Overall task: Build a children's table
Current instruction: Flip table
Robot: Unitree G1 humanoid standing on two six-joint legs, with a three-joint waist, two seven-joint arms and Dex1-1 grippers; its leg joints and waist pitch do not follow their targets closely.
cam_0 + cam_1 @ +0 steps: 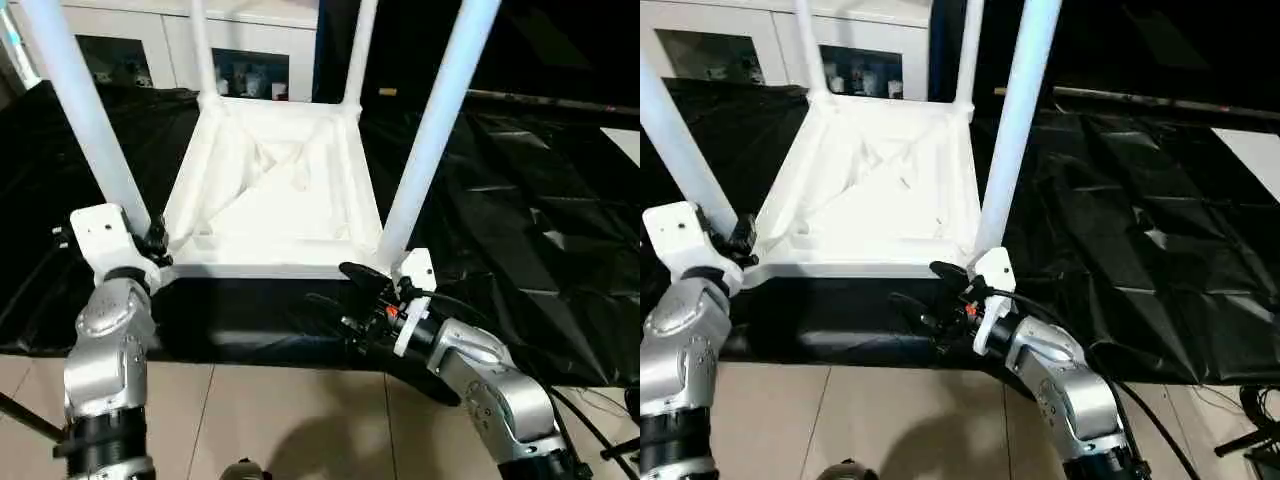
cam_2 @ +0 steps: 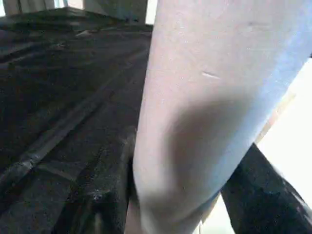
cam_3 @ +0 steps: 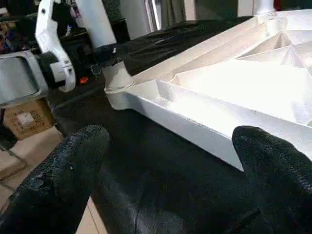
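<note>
The left pincer sits at the near-left leg, just above its socket; its fingers are mostly hidden behind the wrist housing, but they grip the leg. In the left wrist view the leg looms close and blurred. The tabletop lies upside down on the black-draped desk, ribbed underside up, with four legs standing in its corners, all cut off at the upper edge. The right pincer hovers by the tabletop's near edge, beside the near-right leg, its two fingers spread wide and holding nothing.
</note>
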